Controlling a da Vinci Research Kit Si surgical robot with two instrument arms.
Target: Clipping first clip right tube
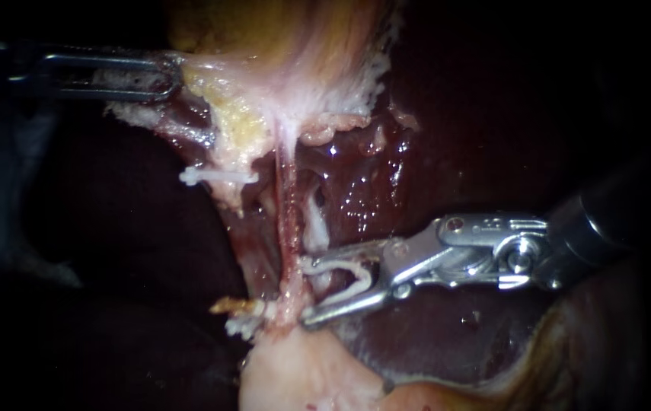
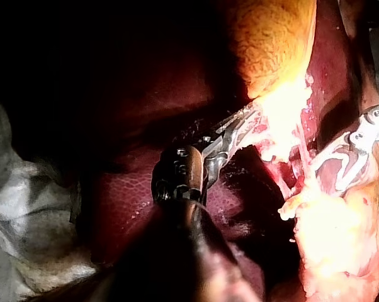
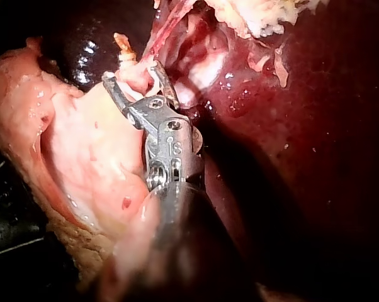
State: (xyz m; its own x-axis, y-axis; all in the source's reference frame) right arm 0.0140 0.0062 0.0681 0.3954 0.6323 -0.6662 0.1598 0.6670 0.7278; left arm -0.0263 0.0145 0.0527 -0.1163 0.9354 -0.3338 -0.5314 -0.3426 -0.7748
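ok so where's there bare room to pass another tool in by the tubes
Free: bare liver right of the tube, above the right instrument; more liver under its shaft. Crowded: where its clip meets the tube, and by the left instrument on the gallbladder.

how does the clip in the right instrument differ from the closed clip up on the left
The held clip is spread in a V inside the right instrument; the upper clip is shut flat across tissue, unheld. The held clip sits low, beside the tube; the upper clip sits near the gallbladder. Both are white.
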